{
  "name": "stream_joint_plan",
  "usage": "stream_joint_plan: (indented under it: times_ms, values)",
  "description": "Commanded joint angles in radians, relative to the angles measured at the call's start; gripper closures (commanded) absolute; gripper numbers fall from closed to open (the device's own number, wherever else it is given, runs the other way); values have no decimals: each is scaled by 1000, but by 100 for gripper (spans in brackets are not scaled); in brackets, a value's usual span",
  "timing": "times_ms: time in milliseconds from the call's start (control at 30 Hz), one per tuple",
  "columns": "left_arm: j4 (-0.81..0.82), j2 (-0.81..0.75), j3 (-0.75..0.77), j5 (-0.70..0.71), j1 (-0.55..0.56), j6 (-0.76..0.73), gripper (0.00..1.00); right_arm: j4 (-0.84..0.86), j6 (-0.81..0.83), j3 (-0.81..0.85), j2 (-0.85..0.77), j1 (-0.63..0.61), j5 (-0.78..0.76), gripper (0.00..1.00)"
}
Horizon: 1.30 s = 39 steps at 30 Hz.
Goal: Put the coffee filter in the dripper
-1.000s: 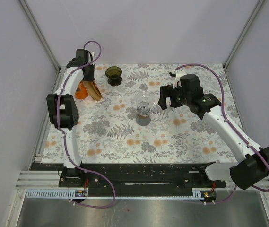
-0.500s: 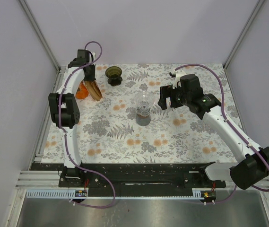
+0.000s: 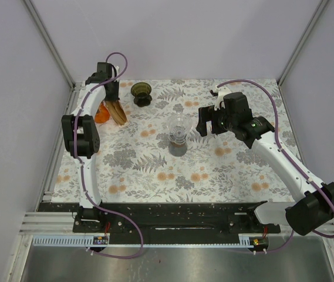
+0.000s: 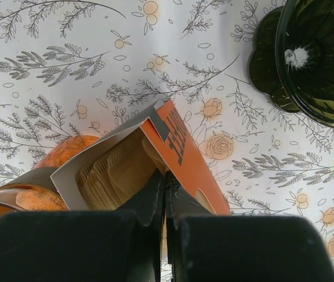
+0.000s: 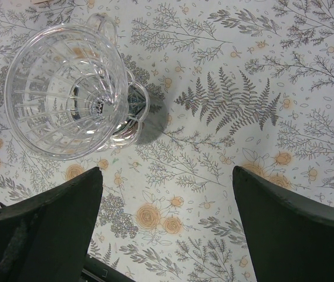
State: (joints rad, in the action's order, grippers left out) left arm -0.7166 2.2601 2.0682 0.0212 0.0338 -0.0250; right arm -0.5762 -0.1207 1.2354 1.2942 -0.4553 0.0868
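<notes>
Locate the dripper [image 3: 141, 92] near the far edge of the table [image 3: 155, 170], toward its far-left corner, standing upright with the wide rim up. Note the orange box [image 4: 185, 157] near it on the left-edge side, lying open, with a stack of brown coffee filters [image 4: 117, 173] showing inside. Observe the left gripper [image 4: 165, 176] fully clenched, tips at the box mouth between the filter stack and the orange flap; cannot tell whether a filter is pinched. Find the right gripper [image 5: 167, 197] released, jaws spread wide, above the table's middle, near a clear glass vessel [image 5: 67, 91] but apart from it.
</notes>
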Motion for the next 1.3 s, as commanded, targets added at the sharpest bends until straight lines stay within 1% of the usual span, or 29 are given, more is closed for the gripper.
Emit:
stream_joint_plan:
  times_ms: [0,267,700,900,933,1100,1267]
  values:
    - [13,-51,24,-49,-8,54,100,4,7,1,-12,3,-18,1]
    - [17,-149,-26,-70,-8,71,100,-2,7,12,-13,3,-15,1]
    - [17,-287,-148,-96,-17,37,100,-19,7,26,-33,3,-18,1]
    - [5,-362,-175,-112,-18,31,100,-34,7,39,-42,3,-30,1]
    - [5,-370,-181,-116,-18,7,100,-36,7,41,-44,3,-32,0]
    - [-21,-395,-186,-115,-18,-18,100,-36,-5,49,-55,3,-27,1]
    - [-29,-465,-209,-170,-18,-21,100,-31,-33,61,-87,3,-39,3]
